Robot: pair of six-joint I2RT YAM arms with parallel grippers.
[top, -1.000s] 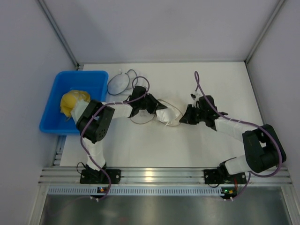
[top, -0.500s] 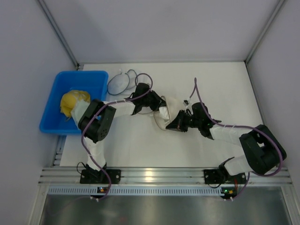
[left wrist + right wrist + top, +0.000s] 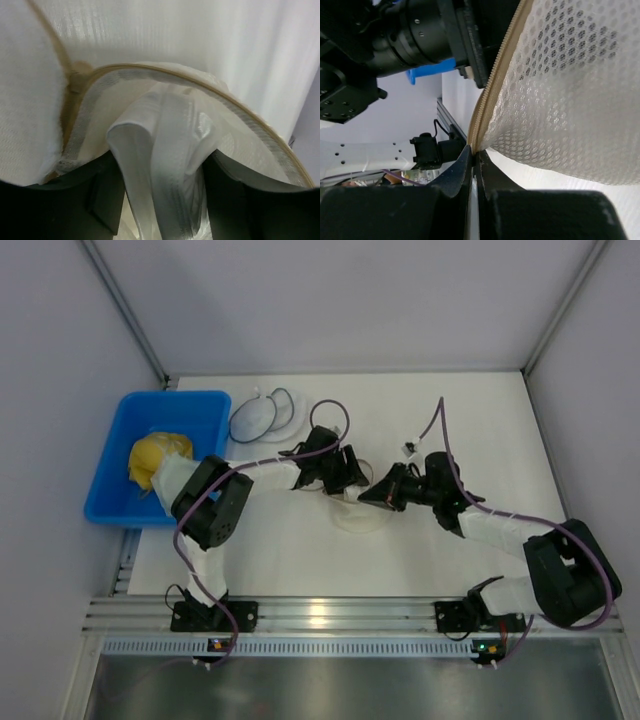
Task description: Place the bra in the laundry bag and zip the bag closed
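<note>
Bra [image 3: 160,150] let go by left gripper [image 3: 347,478] inside laundry bag [image 3: 362,518] (rim [image 3: 492,100] clamped by right gripper [image 3: 372,493]); next: zipping.

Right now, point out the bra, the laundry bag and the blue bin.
bra [image 3: 160,165]: left wrist view, folded fabric middle.
laundry bag [image 3: 570,85]: right wrist view, mesh panel.
blue bin [image 3: 190,420]: top external view, bare floor.

2 grippers: left gripper [image 3: 349,476], right gripper [image 3: 368,496]. 2 round mesh pouches: tan-rimmed laundry bag [image 3: 362,518], black-rimmed pouch [image 3: 255,418]. 1 bra [image 3: 165,150]. 1 blue bin [image 3: 118,435]. 1 yellow cloth bundle [image 3: 156,456].
</note>
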